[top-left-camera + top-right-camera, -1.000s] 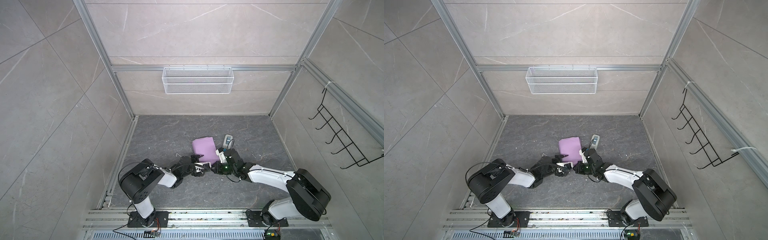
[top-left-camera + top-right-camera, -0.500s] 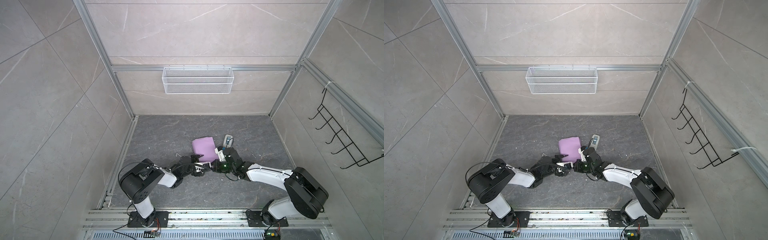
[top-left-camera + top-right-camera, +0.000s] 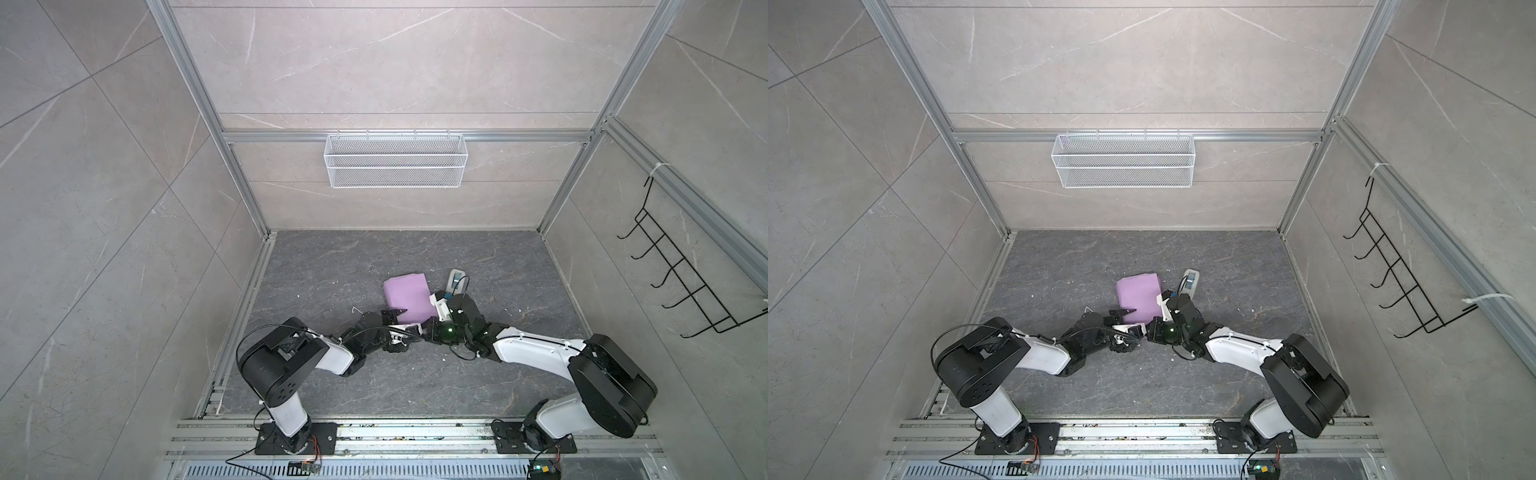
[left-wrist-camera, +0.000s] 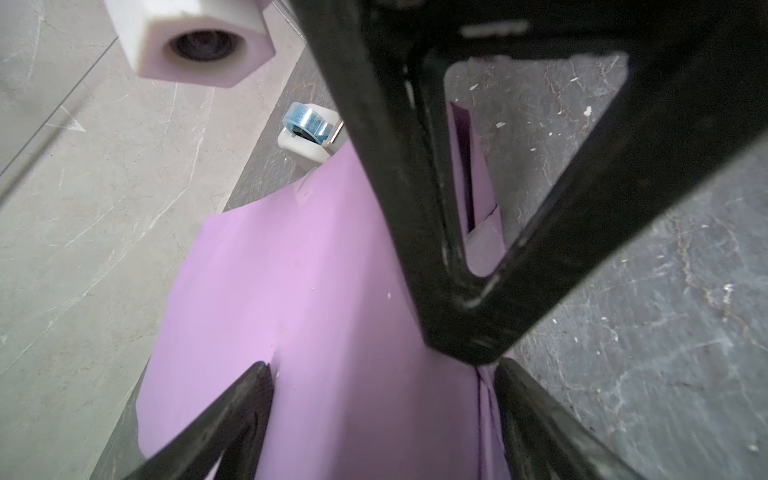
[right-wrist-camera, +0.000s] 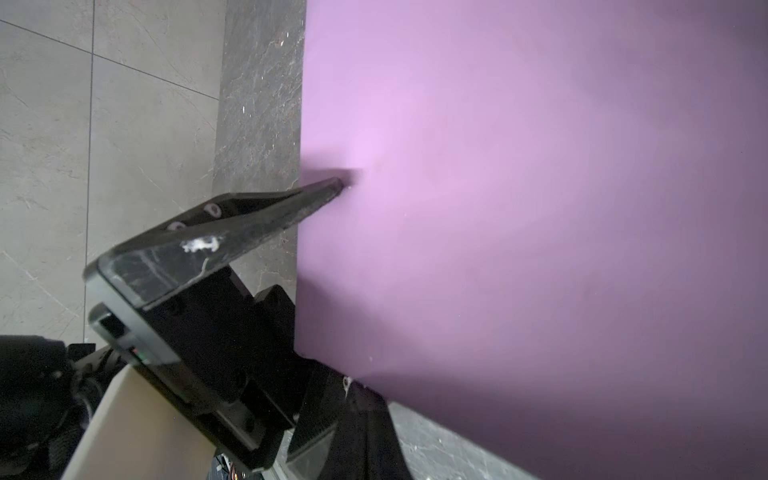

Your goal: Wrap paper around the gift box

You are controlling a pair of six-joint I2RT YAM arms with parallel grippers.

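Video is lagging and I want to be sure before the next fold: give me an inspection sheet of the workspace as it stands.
Surface: dark grey stone-look tabletop.
Job's things: lilac paper folded into a boxy shape; gift box not visible.
Clutter: tape dispenser beside the paper; small white scraps scattered about.
Hands: left hand open, one finger touching the paper; right hand shut, tip against the paper.
Cables: black loop on the left arm, away from the paper.
Surroundings: wire basket on the back wall; hook rack on the right wall.
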